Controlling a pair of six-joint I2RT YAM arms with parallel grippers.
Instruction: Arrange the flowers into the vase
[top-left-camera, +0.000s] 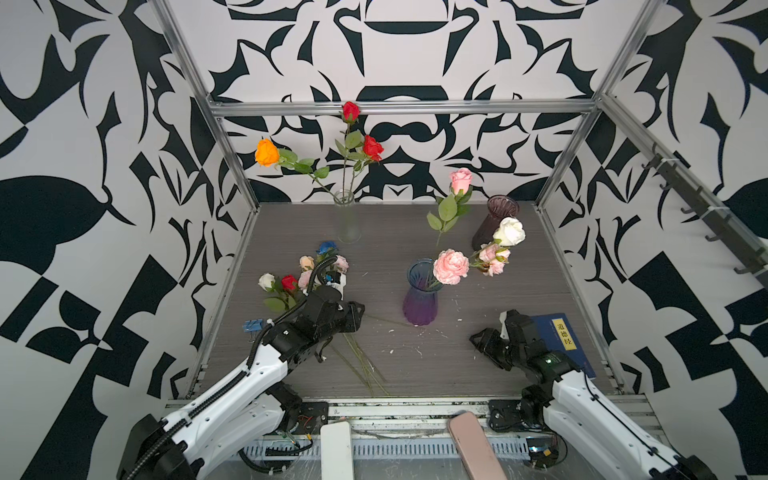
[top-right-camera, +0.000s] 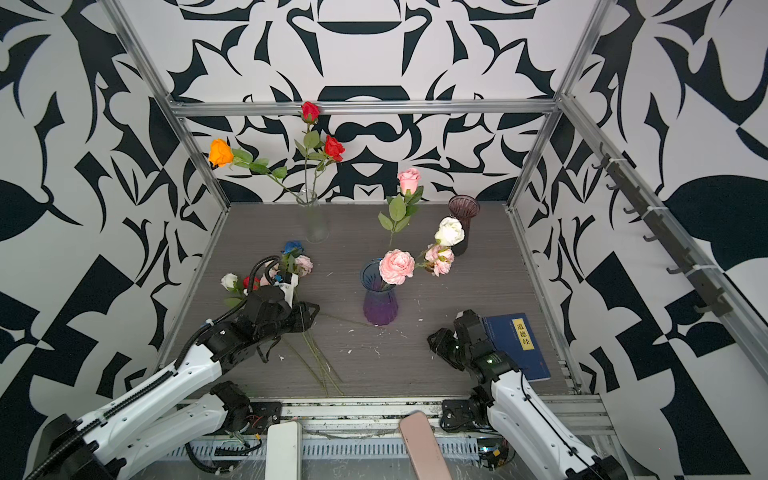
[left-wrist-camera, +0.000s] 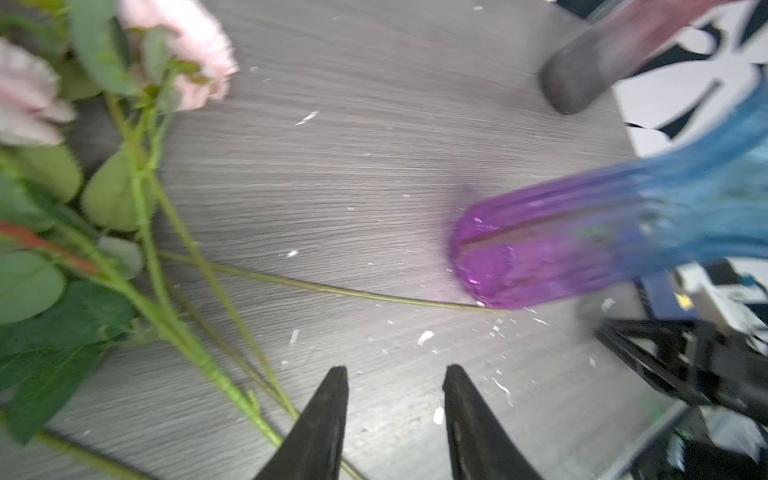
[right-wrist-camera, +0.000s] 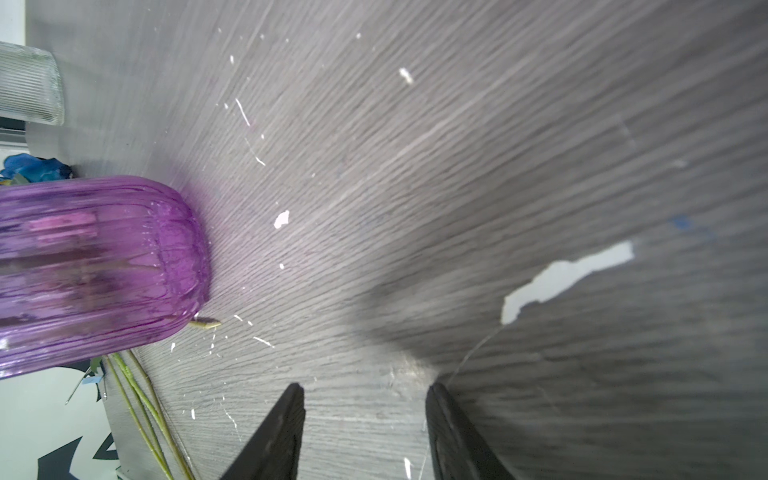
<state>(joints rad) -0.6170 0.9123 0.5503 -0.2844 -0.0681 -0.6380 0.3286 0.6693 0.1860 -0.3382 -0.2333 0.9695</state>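
Green stems (left-wrist-camera: 205, 365) of the loose flowers (top-left-camera: 289, 283) lie on the table's (top-left-camera: 415, 365) left side, one tip at the base of the blue-purple vase (top-left-camera: 420, 299), which holds pink and white blooms. Left gripper (left-wrist-camera: 395, 370): jaws partly open, empty, beside the stems. Right gripper (right-wrist-camera: 365, 386): partly open, empty. Probable step: picking another flower. Next: straddle one stem, close.

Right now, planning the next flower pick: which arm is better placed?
Probably left. The left arm has open jaws beside the loose stems; the right arm sits by the book.
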